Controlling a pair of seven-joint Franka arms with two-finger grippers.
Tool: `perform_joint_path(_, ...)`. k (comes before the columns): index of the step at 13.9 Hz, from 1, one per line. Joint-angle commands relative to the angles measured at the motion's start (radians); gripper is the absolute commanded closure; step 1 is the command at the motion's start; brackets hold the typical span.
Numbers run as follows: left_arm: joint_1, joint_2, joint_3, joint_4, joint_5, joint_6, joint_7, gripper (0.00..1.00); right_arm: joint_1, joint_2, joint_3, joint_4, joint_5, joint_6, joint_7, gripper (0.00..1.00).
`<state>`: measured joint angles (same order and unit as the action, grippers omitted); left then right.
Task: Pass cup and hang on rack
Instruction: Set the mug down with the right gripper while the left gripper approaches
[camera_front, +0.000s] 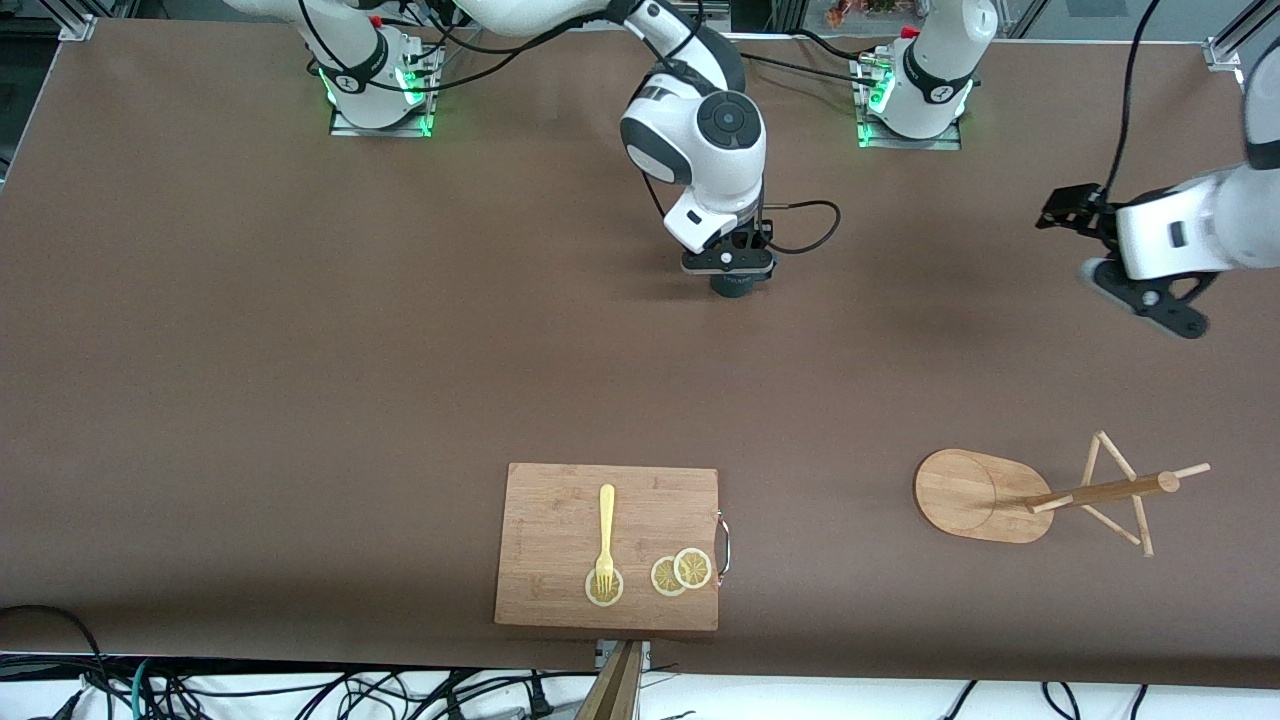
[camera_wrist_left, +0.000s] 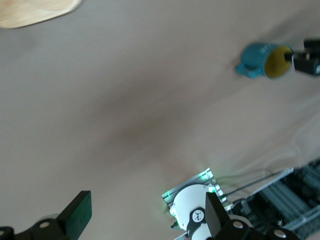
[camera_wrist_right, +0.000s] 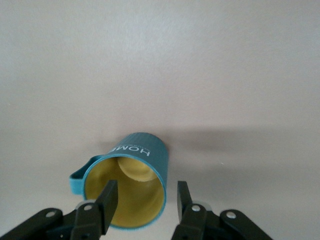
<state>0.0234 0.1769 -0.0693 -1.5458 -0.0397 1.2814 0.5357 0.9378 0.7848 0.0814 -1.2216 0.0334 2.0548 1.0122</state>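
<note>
A: Right wrist view: right gripper (camera_wrist_right: 145, 200) fingers straddle the cup (camera_wrist_right: 127, 187) rim, one inside, one outside. Visible gap at the outer finger, so parted, not clamped.

B: Cup?

A: Teal, yellow inside, white lettering, handle to one side. Standing on the table (camera_front: 300, 330) mid-way between the bases, I think; front view hides it under the wrist.

B: Left gripper (camera_front: 1140, 270)?

A: Moving, wide open, over the left arm's end. Its camera catches cup plus finger. Rack (camera_front: 1040, 495) only shows whole from the front, nearer the camera.
</note>
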Motion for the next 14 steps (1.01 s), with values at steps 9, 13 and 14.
perform_joint_path(9,0.004,-0.182,-0.073,-0.546,-0.236,0.450,0.456,0.00,-0.387,-0.216,-0.020,0.102,0.075,-0.364,-0.288,0.01)
perform_joint_path(13,0.007,-0.182,-0.124,-0.695,-0.380,0.628,0.601,0.00,-0.520,-0.294,-0.043,0.100,0.149,-0.478,-0.500,0.01)
perform_joint_path(14,0.009,-0.182,-0.138,-0.730,-0.409,0.666,0.631,0.00,-0.524,-0.321,-0.069,0.094,0.146,-0.510,-0.517,0.01)
